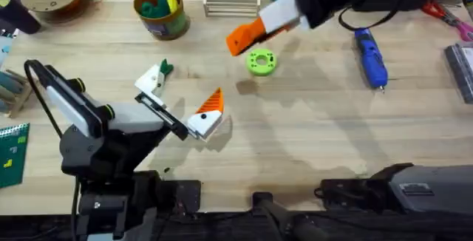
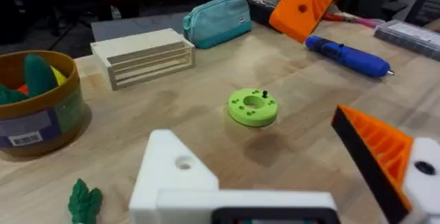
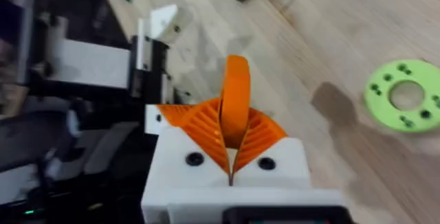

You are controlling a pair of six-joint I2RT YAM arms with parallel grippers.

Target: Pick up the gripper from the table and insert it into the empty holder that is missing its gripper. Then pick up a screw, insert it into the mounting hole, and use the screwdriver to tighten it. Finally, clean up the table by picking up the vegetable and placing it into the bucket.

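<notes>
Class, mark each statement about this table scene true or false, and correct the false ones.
1. The right gripper has its fingers shut on the orange gripper. True.
2. The screwdriver lies inside the bucket. False: it lies on the table, far from the bucket.
3. The vegetable lies on the table beside the white holder. True.
4. The left gripper is holding the lime-green ring. False: the ring lies on the table, and the left gripper's fingers are open around nothing.
</notes>
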